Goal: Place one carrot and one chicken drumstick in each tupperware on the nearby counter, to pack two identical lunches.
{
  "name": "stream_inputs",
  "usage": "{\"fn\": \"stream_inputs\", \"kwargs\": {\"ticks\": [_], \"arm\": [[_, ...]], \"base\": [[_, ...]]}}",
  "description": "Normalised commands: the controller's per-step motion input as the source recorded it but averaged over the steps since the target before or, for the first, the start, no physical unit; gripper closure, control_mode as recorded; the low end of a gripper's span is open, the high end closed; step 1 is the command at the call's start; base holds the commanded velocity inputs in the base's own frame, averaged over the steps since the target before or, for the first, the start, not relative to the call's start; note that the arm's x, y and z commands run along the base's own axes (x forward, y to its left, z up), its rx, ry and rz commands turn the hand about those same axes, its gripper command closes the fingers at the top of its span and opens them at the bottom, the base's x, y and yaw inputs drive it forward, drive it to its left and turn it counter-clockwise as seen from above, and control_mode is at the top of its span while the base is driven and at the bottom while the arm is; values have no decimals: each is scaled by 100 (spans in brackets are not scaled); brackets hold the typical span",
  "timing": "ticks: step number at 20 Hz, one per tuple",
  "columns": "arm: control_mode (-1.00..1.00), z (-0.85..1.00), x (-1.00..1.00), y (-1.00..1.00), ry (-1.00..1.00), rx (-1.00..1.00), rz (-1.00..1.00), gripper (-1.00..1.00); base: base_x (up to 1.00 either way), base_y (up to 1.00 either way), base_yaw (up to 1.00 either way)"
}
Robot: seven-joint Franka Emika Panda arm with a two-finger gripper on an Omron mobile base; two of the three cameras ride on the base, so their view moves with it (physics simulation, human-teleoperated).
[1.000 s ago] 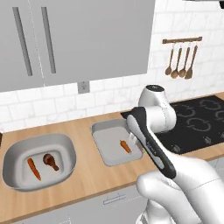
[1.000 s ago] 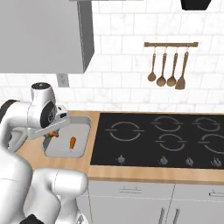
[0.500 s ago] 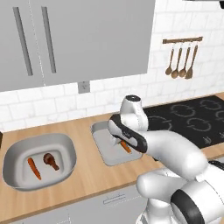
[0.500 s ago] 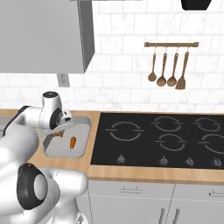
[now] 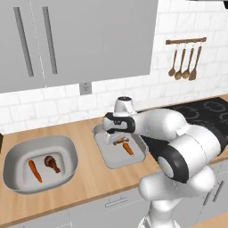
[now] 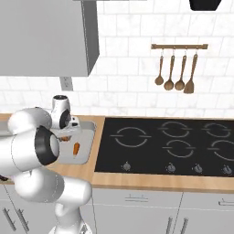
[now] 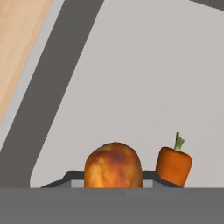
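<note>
The gripper (image 5: 119, 141) is closed on a chicken drumstick (image 7: 113, 165), poised directly over the small rectangular tupperware (image 5: 108, 159) on the worktop (image 5: 89, 178), a carrot (image 5: 128, 149) just beside it inside.

A rendered domestic kitchen: grey wall cabinets (image 5: 80, 40), white tiled backsplash (image 6: 132, 68), black stovetop (image 6: 169, 146), wooden utensils on a rail (image 6: 176, 68), and a wood-toned counter (image 5: 89, 178) over grey drawer fronts (image 6: 137, 205).

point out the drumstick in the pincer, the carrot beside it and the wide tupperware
chicken drumstick (image 7: 113, 165), hand view, its rounded meaty end
carrot (image 7: 174, 165), hand view, its orange body
wide tupperware (image 5: 67, 144), left base view, its far right rim
</note>
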Motion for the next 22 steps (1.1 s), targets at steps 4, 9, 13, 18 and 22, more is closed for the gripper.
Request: {"fn": "stream_inputs", "kwargs": {"ticks": [4,9,13,18,22], "arm": [[-100,-32,-11,0,0,0,-2,100],[-100,-46,13,17,-13,0,-3,100],[-100,-48,29,14,-11,0,-2,100],[-100,-15,31,6,-6,0,0,100],[-100,0,30,2,-5,0,0,-100]], "base": [[0,0,0],[0,0,0],[0,0,0],[0,0,0],[0,0,0]]}}
